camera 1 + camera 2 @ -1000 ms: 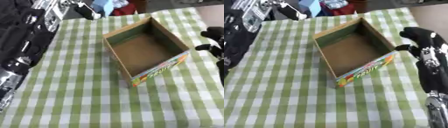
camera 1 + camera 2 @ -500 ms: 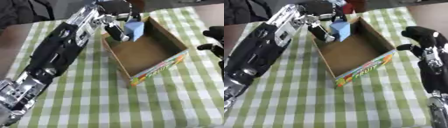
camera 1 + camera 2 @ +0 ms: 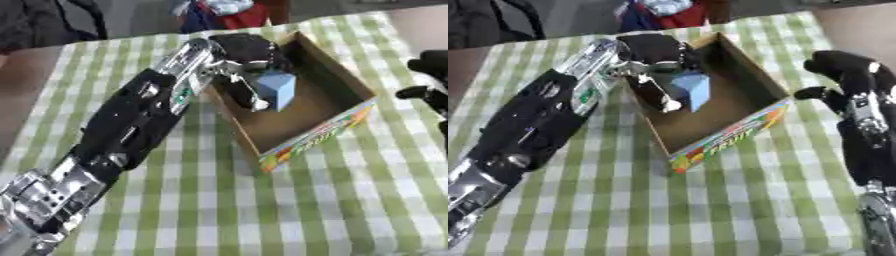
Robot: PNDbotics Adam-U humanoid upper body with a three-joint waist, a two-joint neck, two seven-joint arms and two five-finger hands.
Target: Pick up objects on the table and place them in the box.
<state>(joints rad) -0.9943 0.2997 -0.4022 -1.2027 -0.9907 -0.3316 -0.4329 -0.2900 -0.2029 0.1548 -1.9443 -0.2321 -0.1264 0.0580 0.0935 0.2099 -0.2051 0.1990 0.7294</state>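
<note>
My left hand (image 3: 248, 60) over the box (image 3: 328, 130), fingers curled on the blue block (image 3: 276, 88), my right hand (image 3: 846, 75) beside the box, fingers open, empty

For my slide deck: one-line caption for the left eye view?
Left hand holds a blue block over the open cardboard box on green checked cloth.

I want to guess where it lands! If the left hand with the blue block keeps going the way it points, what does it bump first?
Probably the box floor: the left hand points down into it, holding the blue block.
</note>
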